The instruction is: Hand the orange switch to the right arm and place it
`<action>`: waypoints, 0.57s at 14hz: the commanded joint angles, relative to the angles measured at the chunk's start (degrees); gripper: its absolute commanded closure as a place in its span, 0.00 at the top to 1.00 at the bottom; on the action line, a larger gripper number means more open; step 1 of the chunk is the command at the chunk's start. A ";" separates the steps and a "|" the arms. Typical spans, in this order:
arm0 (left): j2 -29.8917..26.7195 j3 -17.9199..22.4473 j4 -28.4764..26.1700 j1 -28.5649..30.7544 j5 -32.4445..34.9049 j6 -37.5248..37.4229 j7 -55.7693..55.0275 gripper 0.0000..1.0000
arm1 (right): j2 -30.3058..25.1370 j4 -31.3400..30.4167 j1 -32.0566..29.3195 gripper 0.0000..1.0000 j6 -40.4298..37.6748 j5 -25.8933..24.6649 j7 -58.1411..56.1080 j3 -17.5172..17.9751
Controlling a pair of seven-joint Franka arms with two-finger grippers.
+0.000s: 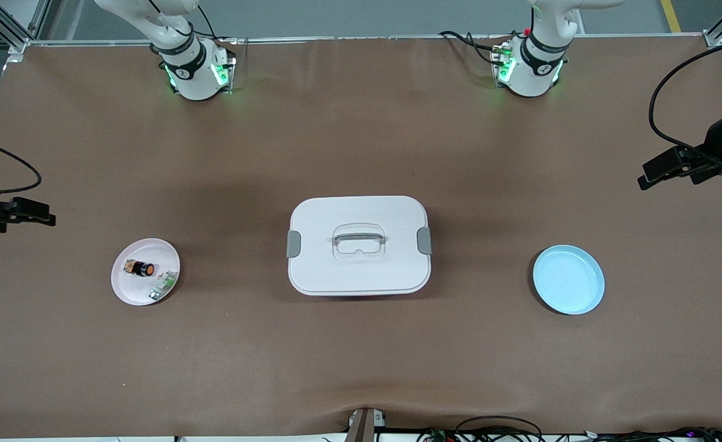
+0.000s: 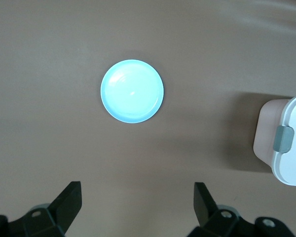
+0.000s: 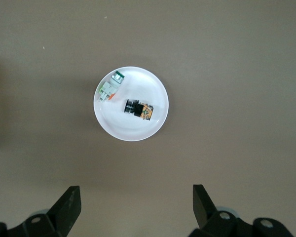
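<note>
The orange switch [image 1: 140,268] [image 3: 139,109], a tiny black block with an orange cap, lies on its side in a pale pink plate [image 1: 129,290] [image 3: 122,126] toward the right arm's end of the table. My right gripper [image 1: 40,216] [image 3: 136,192] hangs high over the table near that plate, open, with nothing between its fingers. My left gripper [image 1: 654,174] [image 2: 137,190] hangs open and empty over the left arm's end of the table, near a light blue plate [image 1: 568,279] [image 2: 132,91] that holds nothing.
A small white-and-green part [image 1: 163,286] [image 3: 111,86] shares the pink plate with the switch. A white lidded box [image 1: 359,245] [image 2: 292,148] with a handle and grey side clips stands mid-table between the two plates. Brown tabletop lies all around.
</note>
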 commanded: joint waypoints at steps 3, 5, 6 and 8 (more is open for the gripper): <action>0.61 0.23 0.90 -0.61 1.01 -1.48 0.49 1.00 | 0.43 5.16 -2.22 1.00 -1.52 1.19 1.79 1.09; 1.58 -0.12 0.90 -1.22 3.98 -1.48 0.67 1.00 | 0.26 5.17 -2.14 1.00 -1.87 2.07 6.43 1.18; 1.76 -0.56 0.90 -1.40 4.35 -1.48 0.76 1.00 | -0.09 5.17 -2.05 1.00 -2.31 2.77 8.46 1.35; 1.84 -0.65 0.90 -1.49 4.35 -1.48 0.85 1.00 | -0.53 5.60 -2.04 1.00 -6.24 2.51 9.27 1.09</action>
